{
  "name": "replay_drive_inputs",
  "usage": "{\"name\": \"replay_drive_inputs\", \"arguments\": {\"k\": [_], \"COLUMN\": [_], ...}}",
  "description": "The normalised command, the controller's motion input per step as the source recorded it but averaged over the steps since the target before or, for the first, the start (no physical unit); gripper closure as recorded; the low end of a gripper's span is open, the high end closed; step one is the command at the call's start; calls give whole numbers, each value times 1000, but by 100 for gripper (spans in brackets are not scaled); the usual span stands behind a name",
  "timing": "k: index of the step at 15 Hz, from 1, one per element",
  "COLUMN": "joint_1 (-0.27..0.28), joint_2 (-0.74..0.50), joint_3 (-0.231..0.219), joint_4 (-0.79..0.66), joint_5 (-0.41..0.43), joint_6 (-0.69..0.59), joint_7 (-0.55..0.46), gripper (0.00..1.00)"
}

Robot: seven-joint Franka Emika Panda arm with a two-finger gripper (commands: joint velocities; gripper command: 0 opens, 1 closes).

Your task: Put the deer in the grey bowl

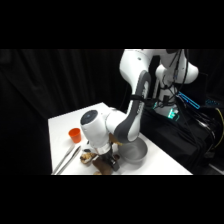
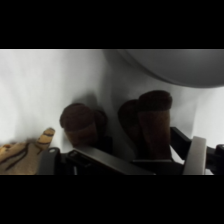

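The deer (image 2: 152, 120) is a dark reddish-brown plush lying on the white table, its limbs pointing up towards the wrist camera. In the side view the deer (image 1: 106, 168) shows only as a dark patch under the gripper (image 1: 107, 161) at the table's front edge. My gripper (image 2: 122, 157) is low over the deer and open, one finger on each side of it. The grey bowl (image 1: 137, 151) sits just right of the gripper. In the wrist view the grey bowl (image 2: 175, 65) fills the upper right, close beyond the deer.
A tan striped plush toy (image 2: 22, 156) lies right beside the deer, also seen as the tan plush (image 1: 87, 158) in the side view. Metal tongs (image 1: 67, 159) lie to the left, with an orange cup (image 1: 75, 134) behind them. The table's front edge is very near.
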Motion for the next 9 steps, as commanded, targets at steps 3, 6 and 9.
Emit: {"name": "replay_drive_inputs", "arguments": {"k": [3, 6, 9], "joint_1": [-5, 7, -20], "joint_2": [116, 73, 21], "joint_3": [10, 3, 17], "joint_4": [153, 128, 70], "joint_5": [-33, -45, -23], "joint_6": [40, 29, 33], "joint_7": [59, 69, 45], "gripper": [25, 43, 66]}}
